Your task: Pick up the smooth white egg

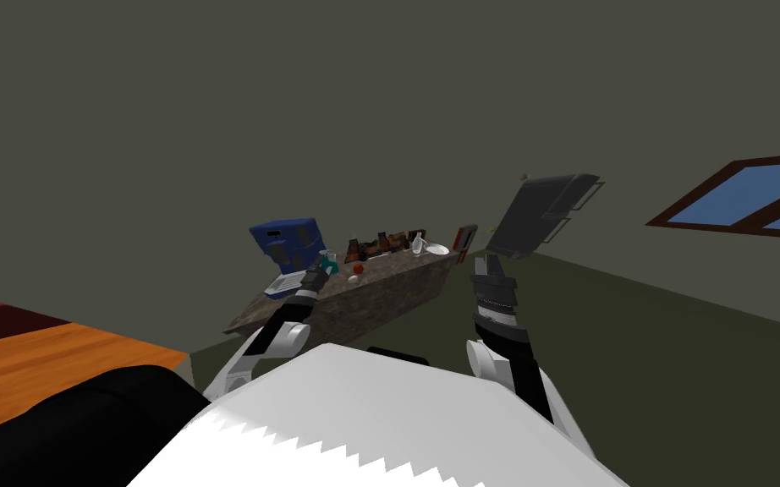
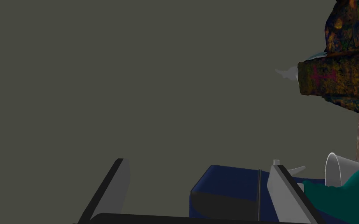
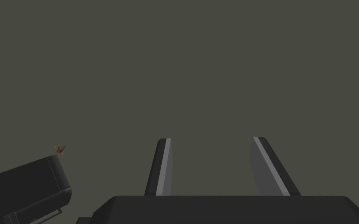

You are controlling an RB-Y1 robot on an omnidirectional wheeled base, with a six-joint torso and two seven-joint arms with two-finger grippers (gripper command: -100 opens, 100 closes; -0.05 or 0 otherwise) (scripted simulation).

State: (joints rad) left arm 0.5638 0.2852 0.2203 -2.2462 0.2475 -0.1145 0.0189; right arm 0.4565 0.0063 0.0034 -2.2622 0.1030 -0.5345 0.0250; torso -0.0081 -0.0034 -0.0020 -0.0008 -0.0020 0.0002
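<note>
1. While nothing is held between them, the fingers [image 2: 115, 188] of the left gripper [image 2: 198, 162] are spread wide, and only a blue box [image 2: 223, 190] and the grey wall are seen through the gap.
2. Just beside one of those fingers a teal thing [image 2: 346, 194] and a white cup [image 2: 336, 171] are seen, with a mottled orange-and-dark block [image 2: 342, 70] farther off.
3. In the head view the left gripper is found over the near left part of the stone-patterned table [image 1: 380, 275]. The egg [image 1: 352, 278] lies on the table top just beside it, toward the robot's right, and a small red ball [image 1: 358, 268] sits close behind the egg.
4. The right gripper [image 3: 211, 139] is likewise open and empty. It is raised off the table's right end, near a tilted black cabinet [image 3: 23, 182].
5. The egg is judged to be light and rigid but brittle. Its smooth, rounded shell is likely to slip or roll away from thin blade fingers.
6. Hold is best taken across the widest part of its middle, with one finger lowered on each side down to the table top. The fingers should be closed gently, so that the shell is neither squeezed out nor cracked.
7. The left hand is judged not yet lined up, since its camera looks out over the table rather than down on the egg. It would need to be shifted right and tipped downward first.
</note>
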